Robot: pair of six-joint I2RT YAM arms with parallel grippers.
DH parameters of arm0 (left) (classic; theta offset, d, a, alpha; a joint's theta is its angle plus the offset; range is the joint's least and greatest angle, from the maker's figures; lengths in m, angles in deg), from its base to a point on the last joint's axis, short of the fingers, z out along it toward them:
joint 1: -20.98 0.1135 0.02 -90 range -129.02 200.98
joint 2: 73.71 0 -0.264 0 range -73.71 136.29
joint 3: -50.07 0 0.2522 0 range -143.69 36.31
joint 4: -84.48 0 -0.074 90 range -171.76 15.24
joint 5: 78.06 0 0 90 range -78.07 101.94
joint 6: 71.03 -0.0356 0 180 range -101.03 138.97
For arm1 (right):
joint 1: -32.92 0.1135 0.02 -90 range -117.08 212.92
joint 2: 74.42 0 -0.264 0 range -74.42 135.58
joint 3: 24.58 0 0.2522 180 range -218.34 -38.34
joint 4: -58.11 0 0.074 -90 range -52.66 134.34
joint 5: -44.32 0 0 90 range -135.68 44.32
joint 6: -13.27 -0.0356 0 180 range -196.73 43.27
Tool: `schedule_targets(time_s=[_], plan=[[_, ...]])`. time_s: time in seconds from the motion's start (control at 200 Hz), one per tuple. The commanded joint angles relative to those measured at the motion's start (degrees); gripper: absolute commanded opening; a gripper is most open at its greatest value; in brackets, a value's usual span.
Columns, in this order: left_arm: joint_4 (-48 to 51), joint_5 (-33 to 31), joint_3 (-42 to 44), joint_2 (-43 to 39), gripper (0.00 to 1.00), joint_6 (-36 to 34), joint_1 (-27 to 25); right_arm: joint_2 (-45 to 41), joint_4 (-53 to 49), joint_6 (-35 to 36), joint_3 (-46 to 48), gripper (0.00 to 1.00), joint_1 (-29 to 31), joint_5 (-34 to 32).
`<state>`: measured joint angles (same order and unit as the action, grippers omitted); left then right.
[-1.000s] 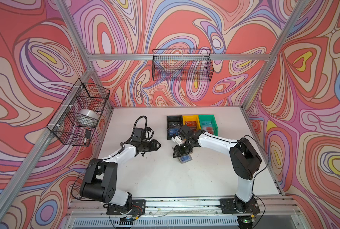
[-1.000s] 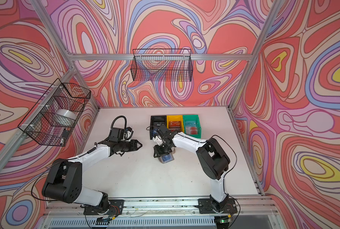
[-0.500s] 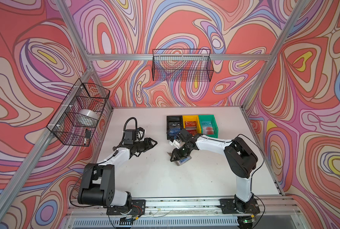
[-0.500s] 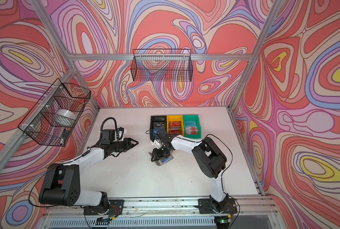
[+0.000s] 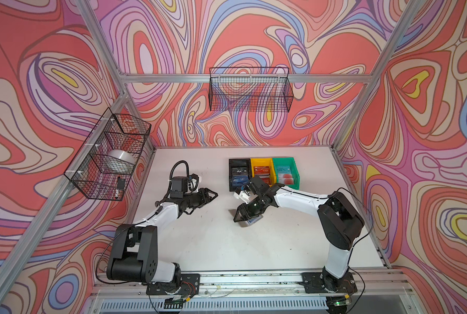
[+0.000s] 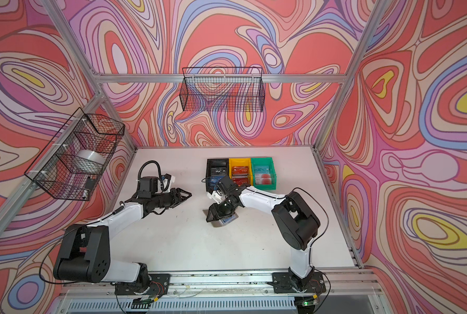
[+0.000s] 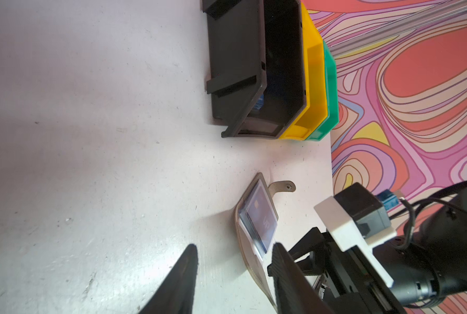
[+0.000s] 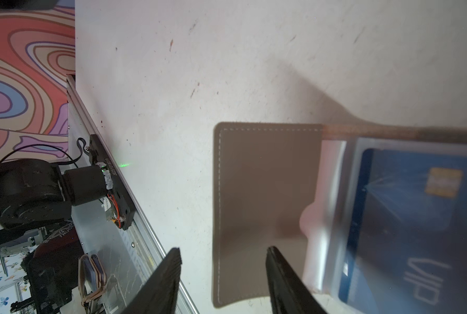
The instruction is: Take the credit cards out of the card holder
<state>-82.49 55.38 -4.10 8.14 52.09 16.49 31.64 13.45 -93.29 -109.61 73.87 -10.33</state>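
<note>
The grey card holder (image 5: 251, 221) (image 6: 225, 220) lies open on the white table, just under my right gripper (image 5: 240, 214). In the right wrist view its grey flap (image 8: 265, 195) spreads flat, and a blue VIP credit card (image 8: 417, 217) sits in the clear sleeve. My right gripper (image 8: 222, 254) is open, with the flap's edge between its fingers. My left gripper (image 5: 213, 194) (image 7: 233, 251) hangs open and empty to the left of the holder (image 7: 250, 244). The blue card (image 7: 262, 220) and the closing tab (image 7: 284, 187) show there. More credit cards (image 5: 262, 171) lie in the bins.
Black (image 5: 239, 170), yellow (image 5: 262, 163) and green (image 5: 295, 168) bins stand side by side behind the holder. A wire basket (image 5: 109, 155) hangs on the left wall and another (image 5: 250, 89) on the back wall. A metal rail (image 5: 254, 280) runs along the front edge.
My right gripper shifted a little at the card holder and its jaws spread wider. The left arm's wrist drew back slightly; its gripper tip stayed nearly in place.
</note>
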Motion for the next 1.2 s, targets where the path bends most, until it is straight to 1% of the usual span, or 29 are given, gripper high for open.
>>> schedule_targets(time_s=[0.0,0.085,0.175,0.311,0.396,0.436,0.486,0.561,0.606,0.681,0.776,0.831,0.927,1.197], plan=[[-0.3,1.5,-0.4,-1.3,0.47,1.5,0.1,-3.3,-1.4,0.4,0.9,0.53,0.2,-2.9],[-1.3,2.3,0.0,-2.3,0.46,3.0,0.0,-4.1,-3.0,0.1,0.7,0.47,0.1,-7.0],[-1.7,2.5,-0.3,-3.3,0.44,4.8,-0.8,-3.7,-3.6,0.4,0.6,0.39,0.2,-7.8],[-1.3,3.0,-2.1,-4.1,0.43,6.1,-4.6,-3.9,-4.7,-0.1,0.4,0.37,0.2,-11.7],[-1.0,2.7,-2.2,-4.6,0.41,7.6,-7.4,-4.2,-6.6,-0.1,-0.1,0.37,0.1,-16.7],[-2.8,3.1,-1.4,-4.6,0.4,9.3,-8.5,-4.2,-8.0,-0.1,-0.5,0.37,0.2,-19.4],[-7.4,4.2,0.7,-4.7,0.39,13.2,-9.4,-4.2,-9.4,0.3,-0.8,0.37,0.1,-22.2],[-17.9,5.5,4.7,-3.7,0.39,20.2,-10.2,-4.2,-10.1,0.8,-0.9,0.38,-0.2,-24.2],[-21.4,5.8,6.3,-2.8,0.37,22.5,-10.8,-4.2,-10.3,1.0,-1.0,0.38,-0.5,-24.8],[-22.6,5.0,7.6,-1.0,0.34,23.4,-11.6,-4.1,-10.1,1.1,-1.0,0.38,-1.4,-25.3],[-25.0,4.4,9.0,1.2,0.3,25.1,-12.4,-3.3,-9.8,1.0,-1.6,0.29,-2.6,-25.4],[-28.5,4.5,9.9,2.6,0.29,27.1,-12.6,-2.8,-9.7,1.1,-2.1,0.27,-3.3,-25.2],[-33.1,5.3,10.1,5.3,0.25,29.5,-13.2,-1.4,-9.6,1.5,-3.4,0.26,-4.2,-25.0],[-38.2,5.9,9.9,11.1,0.17,31.8,-15.0,3.7,-10.3,2.8,-8.3,0.25,-5.1,-24.1]])
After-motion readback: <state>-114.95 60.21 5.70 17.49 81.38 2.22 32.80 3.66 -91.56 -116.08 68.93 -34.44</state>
